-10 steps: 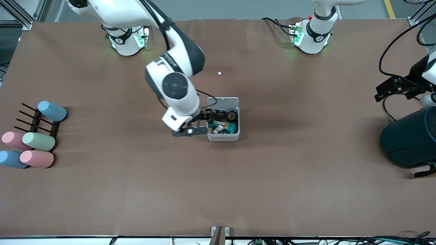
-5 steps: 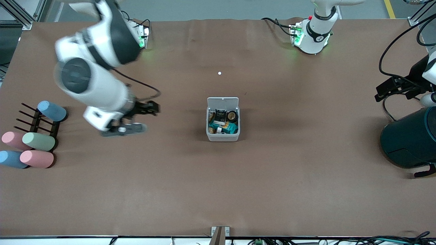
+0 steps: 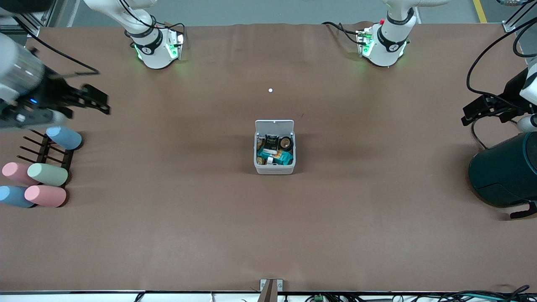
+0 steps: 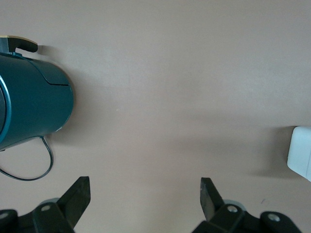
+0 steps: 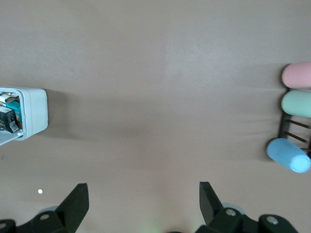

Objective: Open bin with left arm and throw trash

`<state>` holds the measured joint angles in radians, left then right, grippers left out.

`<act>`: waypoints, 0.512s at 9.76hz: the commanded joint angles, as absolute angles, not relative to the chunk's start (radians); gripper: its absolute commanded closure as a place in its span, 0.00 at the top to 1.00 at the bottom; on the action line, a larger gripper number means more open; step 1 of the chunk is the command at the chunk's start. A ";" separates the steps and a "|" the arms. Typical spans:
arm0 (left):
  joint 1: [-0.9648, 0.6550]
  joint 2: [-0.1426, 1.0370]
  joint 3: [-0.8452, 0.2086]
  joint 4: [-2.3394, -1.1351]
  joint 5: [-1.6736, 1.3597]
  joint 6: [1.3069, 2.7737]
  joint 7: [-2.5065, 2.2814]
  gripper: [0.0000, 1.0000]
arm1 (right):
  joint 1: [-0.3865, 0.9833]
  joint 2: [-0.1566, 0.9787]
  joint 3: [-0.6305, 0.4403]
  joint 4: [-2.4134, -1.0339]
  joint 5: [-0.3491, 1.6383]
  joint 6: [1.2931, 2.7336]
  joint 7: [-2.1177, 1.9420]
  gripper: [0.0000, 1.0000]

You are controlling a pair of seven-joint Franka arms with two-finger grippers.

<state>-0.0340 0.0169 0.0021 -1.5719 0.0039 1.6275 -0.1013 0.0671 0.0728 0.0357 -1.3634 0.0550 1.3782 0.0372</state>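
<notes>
No legible text, label, brand or number was found on the bin [image 3: 275,167], its wrappers [image 3: 272,152], the arms or the table [image 3: 268,235].

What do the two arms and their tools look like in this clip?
Both are white Franka arms with black joint bands; the bases glow green. The right tool has black fingers, a black cable trailing above it and a small blue light on its body. The left tool is black too, with looping black cables. Wrist views show dark, wedge-shaped fingers.
</notes>
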 commanded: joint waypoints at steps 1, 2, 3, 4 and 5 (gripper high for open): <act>-0.031 0.021 0.003 -1.554 -0.009 1.623 -0.083 1.00 | -0.023 -0.018 0.052 -1.448 0.034 1.382 -0.061 1.00; -0.031 0.023 0.003 -1.554 -0.009 1.623 -0.081 1.00 | -0.043 -0.031 0.052 -1.471 0.026 1.387 -0.067 1.00; -0.031 0.023 0.003 -1.554 -0.009 1.623 -0.081 1.00 | -0.041 -0.028 0.052 -1.463 0.000 1.394 -0.066 1.00; -0.031 0.023 0.003 -1.554 -0.009 1.623 -0.081 1.00 | -0.034 -0.028 0.054 -1.454 -0.029 1.394 -0.055 1.00; -0.031 0.023 0.003 -1.554 -0.009 1.623 -0.081 1.00 | -0.031 -0.025 0.054 -1.451 -0.034 1.394 -0.054 1.00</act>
